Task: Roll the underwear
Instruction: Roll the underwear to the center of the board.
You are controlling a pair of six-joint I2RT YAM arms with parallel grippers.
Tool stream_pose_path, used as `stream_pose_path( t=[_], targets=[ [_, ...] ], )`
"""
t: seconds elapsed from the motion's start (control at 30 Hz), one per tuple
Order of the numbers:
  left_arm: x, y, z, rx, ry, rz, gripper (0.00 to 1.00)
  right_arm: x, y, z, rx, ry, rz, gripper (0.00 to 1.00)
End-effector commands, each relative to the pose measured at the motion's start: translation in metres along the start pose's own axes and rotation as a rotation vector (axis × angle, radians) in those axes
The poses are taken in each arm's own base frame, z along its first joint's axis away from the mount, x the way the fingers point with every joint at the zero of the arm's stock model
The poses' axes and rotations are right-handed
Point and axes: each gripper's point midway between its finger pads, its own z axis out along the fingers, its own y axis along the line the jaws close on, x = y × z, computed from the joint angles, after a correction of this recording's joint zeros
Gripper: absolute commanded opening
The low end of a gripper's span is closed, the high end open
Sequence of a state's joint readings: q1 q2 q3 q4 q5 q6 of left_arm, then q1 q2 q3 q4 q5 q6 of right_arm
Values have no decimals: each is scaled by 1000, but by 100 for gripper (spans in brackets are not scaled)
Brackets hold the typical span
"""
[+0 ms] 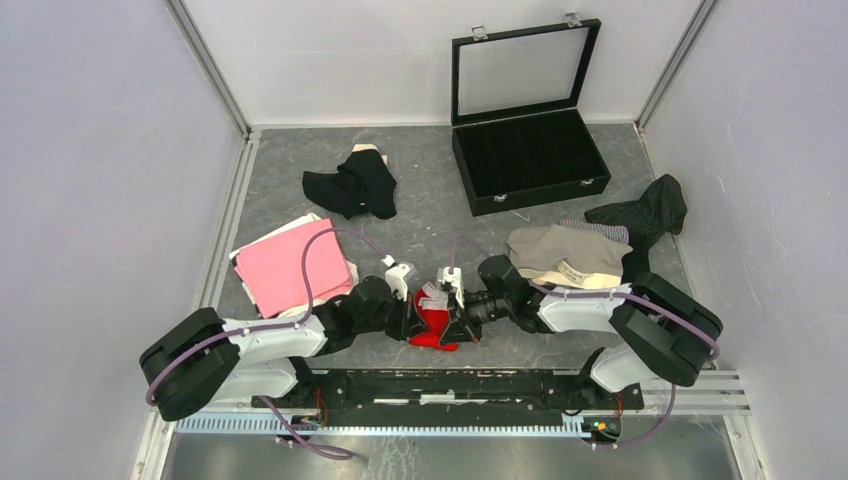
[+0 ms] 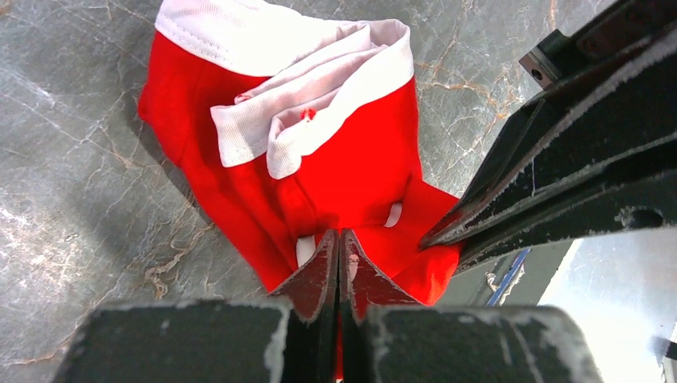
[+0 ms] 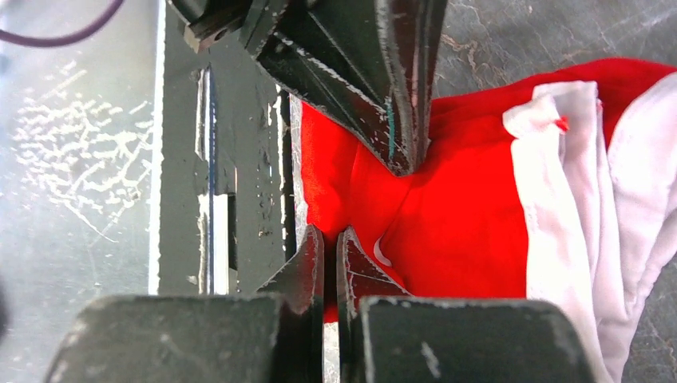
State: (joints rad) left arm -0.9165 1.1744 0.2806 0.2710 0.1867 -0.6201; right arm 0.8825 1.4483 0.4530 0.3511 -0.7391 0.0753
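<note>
The left fingers (image 2: pixel 318 275) and right fingers (image 3: pixel 307 259) are both clamped on the red underwear (image 1: pixel 432 325), crumpled on the worktop (image 1: pixel 430 215) between the arms, so rolling seems barely begun, with the black (image 1: pixel 352 185), pink (image 1: pixel 295 265), beige (image 1: pixel 565 255) and pinstriped (image 1: pixel 645 212) garments apparently unrolled.

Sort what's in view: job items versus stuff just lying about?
Job: red underwear, pinched by left gripper and right gripper; black garment; pink garment; beige garment; pinstriped garment.
Lying about: open black case.
</note>
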Motion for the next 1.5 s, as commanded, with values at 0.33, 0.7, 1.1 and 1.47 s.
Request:
stream_pose_path(
  t=[0.33,0.7,1.1,1.47],
  targets=[
    [-15,24,-7,-163,-59,18,2,29,-34,-8,19,39,401,0],
    [-75,-6,-39,-142,-244,60,2,44,-60,-12,133,91,441,0],
    [-55,-58,-20,123,-145,153,2,42,-70,-11,167,104,423,0],
    [-49,-61,-2,130,-117,126,2,46,-71,-12,175,116,427,0]
  ],
)
